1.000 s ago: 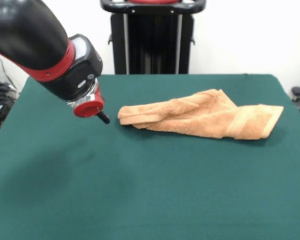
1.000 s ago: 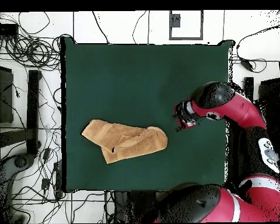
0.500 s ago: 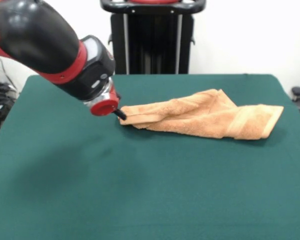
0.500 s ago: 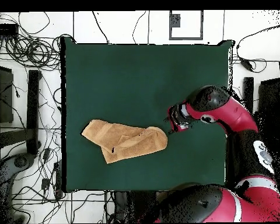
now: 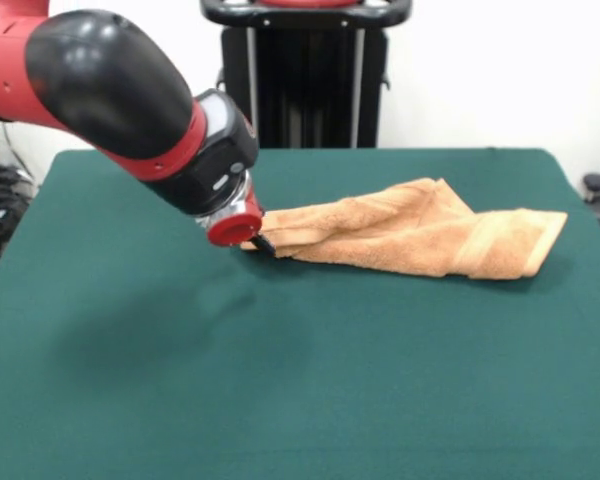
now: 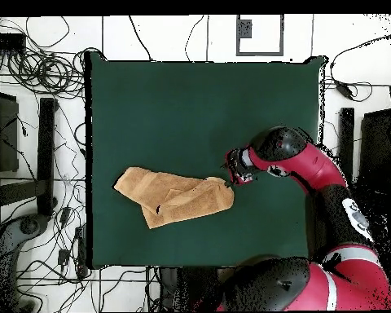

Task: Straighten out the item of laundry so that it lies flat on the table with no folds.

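Lying crumpled on the dark green felt desk (image 5: 400, 380), the orange-tan terry towel (image 5: 410, 240) runs lengthwise left to right in the front view, banded end at the right. Overhead, its long axis tilts slightly and overlapping folds (image 6: 178, 200) show. The red and black arm's gripper (image 5: 261, 243) meets the towel's left end; its fingers are spread.

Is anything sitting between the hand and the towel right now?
Nothing visible. The hand is already at the near end of the folded towel, with only bare green table around them. The overhead view shows the same: no other object on the table.
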`<state>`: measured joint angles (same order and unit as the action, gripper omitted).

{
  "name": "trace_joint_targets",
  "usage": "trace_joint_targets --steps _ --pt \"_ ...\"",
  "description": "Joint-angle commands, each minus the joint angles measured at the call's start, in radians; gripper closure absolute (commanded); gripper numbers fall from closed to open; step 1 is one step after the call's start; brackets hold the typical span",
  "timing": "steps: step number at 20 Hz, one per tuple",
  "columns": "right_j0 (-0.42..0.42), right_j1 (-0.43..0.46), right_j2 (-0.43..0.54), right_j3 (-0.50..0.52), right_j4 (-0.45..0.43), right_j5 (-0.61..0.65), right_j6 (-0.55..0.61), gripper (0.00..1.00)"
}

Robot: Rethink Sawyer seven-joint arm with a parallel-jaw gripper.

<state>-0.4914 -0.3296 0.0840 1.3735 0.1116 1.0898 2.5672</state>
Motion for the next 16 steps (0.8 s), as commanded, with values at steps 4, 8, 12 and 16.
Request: trace_joint_targets --steps 4,8,12,16 --pt "0.030 0.058 0.112 0.127 0.033 -0.208 -0.001 0.00" --pt "0.030 0.062 0.120 0.130 0.043 -0.170 -0.003 0.00" --pt "0.024 0.060 0.142 0.154 0.070 -0.145 -0.001 0.00" --pt "0.012 0.054 0.169 0.180 0.110 -0.114 -0.001 0.00"
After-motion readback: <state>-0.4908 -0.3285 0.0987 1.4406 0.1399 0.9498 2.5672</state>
